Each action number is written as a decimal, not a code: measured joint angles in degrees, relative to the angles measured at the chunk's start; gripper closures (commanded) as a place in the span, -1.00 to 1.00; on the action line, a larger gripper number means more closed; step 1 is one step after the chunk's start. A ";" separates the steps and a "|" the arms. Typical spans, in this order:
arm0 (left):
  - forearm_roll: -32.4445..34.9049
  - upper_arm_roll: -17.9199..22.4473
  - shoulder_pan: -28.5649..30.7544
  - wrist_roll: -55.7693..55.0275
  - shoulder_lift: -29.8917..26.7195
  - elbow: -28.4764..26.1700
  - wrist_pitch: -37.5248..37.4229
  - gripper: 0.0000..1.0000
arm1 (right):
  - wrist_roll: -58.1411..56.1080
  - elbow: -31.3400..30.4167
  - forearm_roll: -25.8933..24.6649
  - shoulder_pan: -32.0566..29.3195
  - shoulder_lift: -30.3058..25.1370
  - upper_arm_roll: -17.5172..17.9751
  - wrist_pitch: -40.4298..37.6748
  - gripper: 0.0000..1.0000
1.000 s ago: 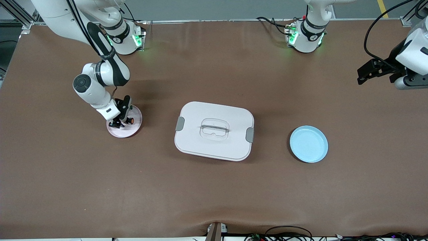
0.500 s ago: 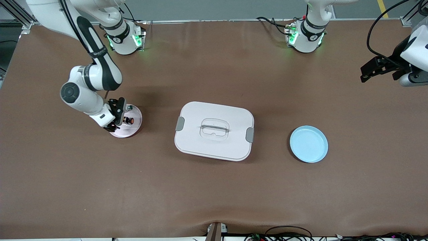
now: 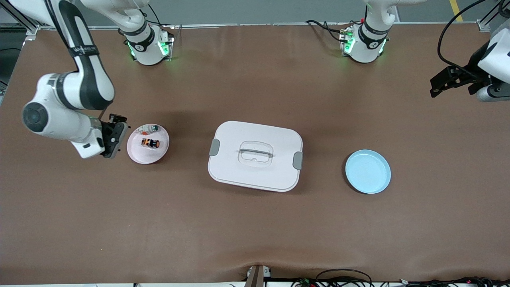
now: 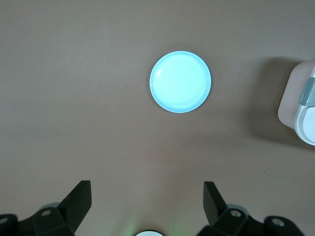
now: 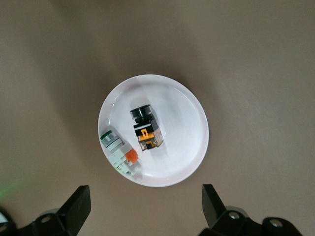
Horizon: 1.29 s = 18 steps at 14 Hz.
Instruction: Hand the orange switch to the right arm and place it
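Note:
The orange switch (image 3: pixel 150 143) lies on its side in the small pink-white plate (image 3: pixel 139 156), free of any grip. In the right wrist view the switch (image 5: pixel 146 129) shows a black cap and an orange body in the middle of the plate (image 5: pixel 199 132). My right gripper (image 3: pixel 114 134) hangs open and empty just off the plate's rim, toward the right arm's end of the table; from the wrist, the right gripper (image 5: pixel 146 189) spans bare table. My left gripper (image 3: pixel 441 82) waits open over the left arm's end, and the left gripper (image 4: pixel 146 186) holds nothing.
A whitish clear part with a green end (image 5: pixel 118 152) lies beside the switch in the same plate. A white lidded box (image 3: pixel 255 155) stands mid-table. A light blue plate (image 3: pixel 367 171) sits toward the left arm's end, also in the left wrist view as the blue plate (image 4: pixel 180 81).
The right gripper has opened wide and drawn back off the pink plate toward its own end of the table, leaving the switch lying there. The left gripper has shifted only slightly.

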 measured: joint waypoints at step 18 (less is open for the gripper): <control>-0.17 0.00 0.00 0.00 -0.21 0.00 0.26 -1.00 | 44.03 33.48 -5.82 -5.51 -0.38 -1.08 -28.02 -1.00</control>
